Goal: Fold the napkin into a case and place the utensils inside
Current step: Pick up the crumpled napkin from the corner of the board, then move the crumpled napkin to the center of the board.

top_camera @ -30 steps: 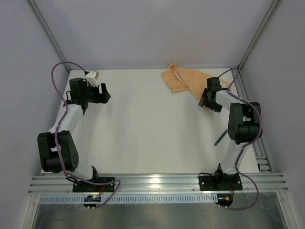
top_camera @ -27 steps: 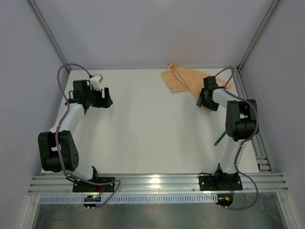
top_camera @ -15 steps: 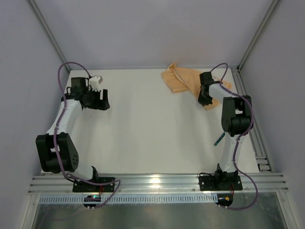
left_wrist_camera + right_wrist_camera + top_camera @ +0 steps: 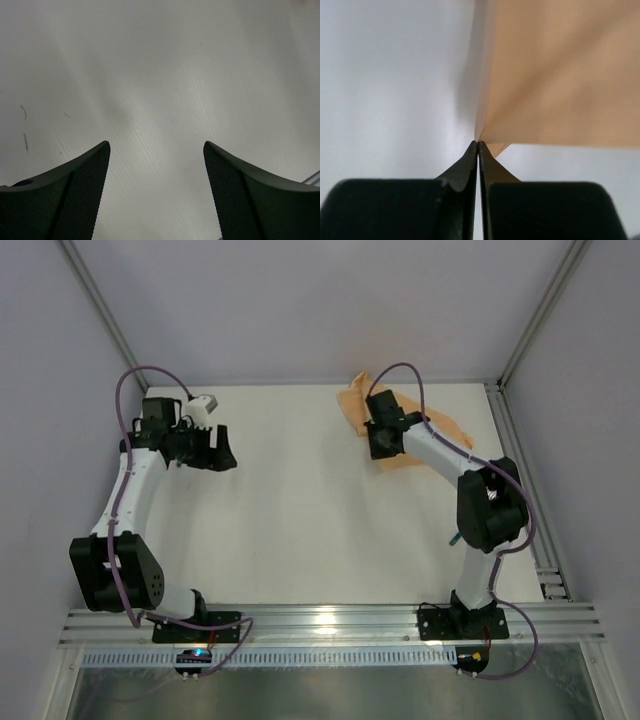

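Near edge: both arm bases are bolted to the aluminium rail. No task item lies there.
Utensil: only a teal sliver of one shows on the table, just beside the right arm's lower link, which hides most of it. Knife or fork cannot be told, and a bit of a second teal piece shows just under the left gripper.
Left gripper: the left gripper hovers over the table on the left side. Its jaws stand apart and hold nothing; the wrist view shows only white surface between them. It is judged to be parked well clear of the cloth work.
Right gripper: the right gripper extends to the far side of the table. Its jaws are pressed together on an edge of the napkin, and the cloth fans out from the pinch.
Napkin: it lies bunched at the far right of the table, close to the back edge. It is not flat and no case is formed.
Reason for grip: an edge pinch is judged to give a handle for drawing the cloth out and spreading it. Folding has not begun.
Obstructions: the right forearm lies across the cloth in the top view and hides part of it. A purple cable loops above the wrist. One utensil sits close under the right arm and is at risk of being swept.
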Tool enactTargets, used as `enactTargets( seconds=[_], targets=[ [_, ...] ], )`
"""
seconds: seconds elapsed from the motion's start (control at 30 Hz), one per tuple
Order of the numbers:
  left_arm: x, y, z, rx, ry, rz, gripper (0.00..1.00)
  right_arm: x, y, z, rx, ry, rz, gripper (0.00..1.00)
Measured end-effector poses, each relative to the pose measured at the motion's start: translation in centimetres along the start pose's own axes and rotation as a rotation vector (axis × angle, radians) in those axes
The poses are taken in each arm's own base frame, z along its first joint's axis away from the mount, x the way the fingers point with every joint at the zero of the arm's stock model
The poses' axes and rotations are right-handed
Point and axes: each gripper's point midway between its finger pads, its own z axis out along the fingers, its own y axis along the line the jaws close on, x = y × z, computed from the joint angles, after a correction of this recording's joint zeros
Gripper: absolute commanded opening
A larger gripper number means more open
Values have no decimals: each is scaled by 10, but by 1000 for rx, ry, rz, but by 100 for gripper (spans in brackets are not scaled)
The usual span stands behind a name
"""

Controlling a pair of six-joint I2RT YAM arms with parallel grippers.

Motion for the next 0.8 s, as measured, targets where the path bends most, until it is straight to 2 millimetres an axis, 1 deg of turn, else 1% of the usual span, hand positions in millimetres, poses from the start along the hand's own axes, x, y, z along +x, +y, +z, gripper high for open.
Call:
enactTargets(
  seconds=[0.07,0.1,0.13,0.17,0.2,0.23,0.27,0.3,0.33,0.4,0.43,0.5,0.57,0.6,0.67,0.73,0.8],
  targets=[
    [-1,-5,-2,20,-1,2,77,-2,57,-36,-124,-65,-109,4],
    [-1,-7,-3,30,1,2,77,1,88,-57,-199,-94,-166,4],
    [0,-8,-3,37,3,2,77,7,118,-78,-268,-123,-222,4],
    [0,-9,-3,45,6,1,77,17,146,-98,-345,-144,-274,4],
    [1,-11,-4,52,8,2,77,32,172,-118,-417,-152,-327,4],
    [2,-12,-4,59,10,2,77,52,192,-136,-485,-147,-375,4],
    [2,-13,-4,66,11,1,76,68,206,-148,-535,-141,-408,4],
    [2,-14,-3,75,12,0,77,91,216,-159,-582,-115,-446,4],
    [3,-15,-2,81,15,-2,77,114,221,-166,-616,-88,-469,4],
    [3,-15,3,88,26,-1,77,160,215,-170,-638,-4,-495,4],
    [3,-15,8,86,36,2,77,178,207,-168,-634,33,-492,4],
    [3,-21,20,89,66,26,78,212,182,-162,-596,121,-463,4],
    [1,-33,38,103,93,73,78,238,153,-156,-532,188,-415,4],
    [0,-42,48,113,111,99,78,246,139,-154,-496,211,-387,4],
    [0,-53,70,116,140,140,78,254,119,-152,-443,231,-327,4],
    [-1,-60,92,105,172,164,77,250,105,-150,-408,226,-256,4],
    [0,-57,112,83,202,172,77,242,95,-146,-377,213,-195,4]
  ],
)
